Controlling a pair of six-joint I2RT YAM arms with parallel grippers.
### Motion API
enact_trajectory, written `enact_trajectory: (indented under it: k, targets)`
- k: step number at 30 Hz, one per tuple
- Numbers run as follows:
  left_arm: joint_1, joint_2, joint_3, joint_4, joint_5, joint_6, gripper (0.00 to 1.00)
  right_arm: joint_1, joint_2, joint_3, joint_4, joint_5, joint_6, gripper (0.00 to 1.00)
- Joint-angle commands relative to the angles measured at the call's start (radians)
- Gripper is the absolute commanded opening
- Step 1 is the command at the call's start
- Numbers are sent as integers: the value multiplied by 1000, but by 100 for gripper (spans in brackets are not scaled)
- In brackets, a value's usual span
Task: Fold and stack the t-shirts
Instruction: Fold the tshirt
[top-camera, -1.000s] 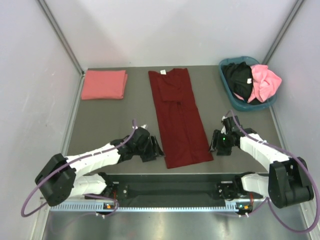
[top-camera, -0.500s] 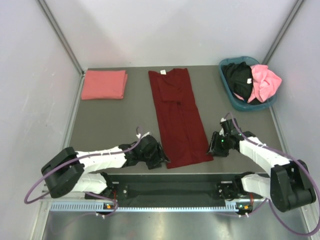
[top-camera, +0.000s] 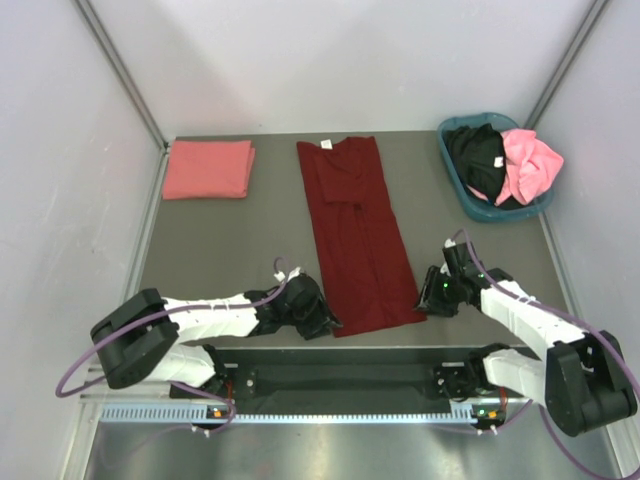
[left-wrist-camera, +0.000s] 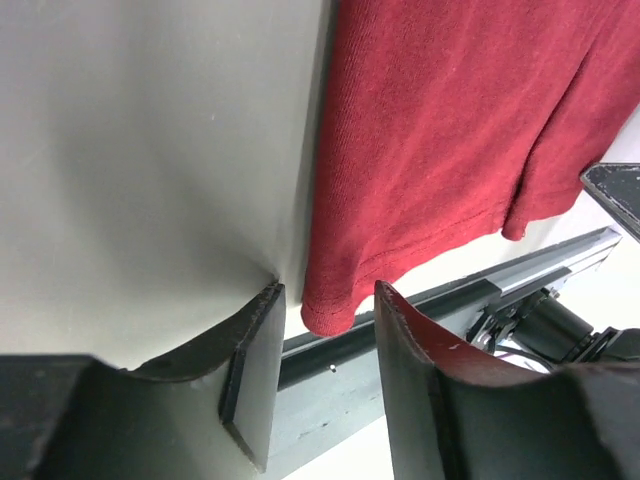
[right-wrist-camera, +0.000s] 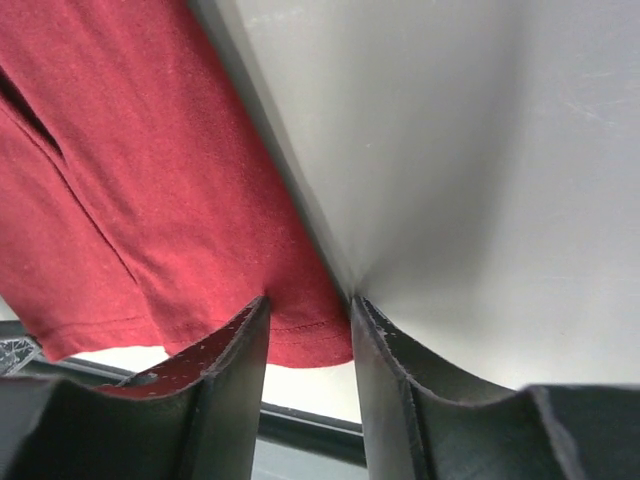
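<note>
The dark maroon t-shirt (top-camera: 357, 235) lies lengthwise in the middle of the table, sides folded in, hem at the near edge. My left gripper (top-camera: 326, 324) is open at the hem's near left corner, and the corner (left-wrist-camera: 330, 305) sits between its jaws. My right gripper (top-camera: 424, 298) is open at the near right corner, with that corner (right-wrist-camera: 310, 335) between its jaws. A folded salmon-pink t-shirt (top-camera: 208, 168) lies at the back left. A black t-shirt (top-camera: 477, 160) and a bright pink t-shirt (top-camera: 528, 165) sit crumpled in the basket.
The teal-blue plastic basket (top-camera: 485, 208) stands at the back right corner. The table's near edge and a metal rail (left-wrist-camera: 540, 270) lie just below the hem. Grey walls close in the table on three sides.
My left gripper moved right and toward the near edge, onto the hem's left corner. My right gripper shifted slightly onto the right corner. The shirts have not moved.
</note>
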Motion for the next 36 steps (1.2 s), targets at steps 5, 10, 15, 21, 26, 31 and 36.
enact_trajectory:
  k: [5,10,15,21,26,31,36]
  targets:
    - [-20,-25,-24,-66,-85,-23,33,19,-15,-11,-81,75,14,35]
    - [-20,-30,-18,-66,-91,-18,14,29,-24,-16,-83,79,23,26]
    - [-20,-59,-18,-62,-100,-11,0,73,-44,-17,-51,42,49,5]
    - [-20,-128,-22,-137,-110,-23,0,196,-43,18,-80,108,107,0]
    - [-23,-194,-42,-233,-102,-46,0,236,-70,29,-133,177,143,0]
    - [-30,-252,-83,-275,-105,-72,0,265,-93,43,-158,210,158,0]
    - [-39,-278,-81,-254,-88,-71,0,328,-116,49,-152,212,187,0]
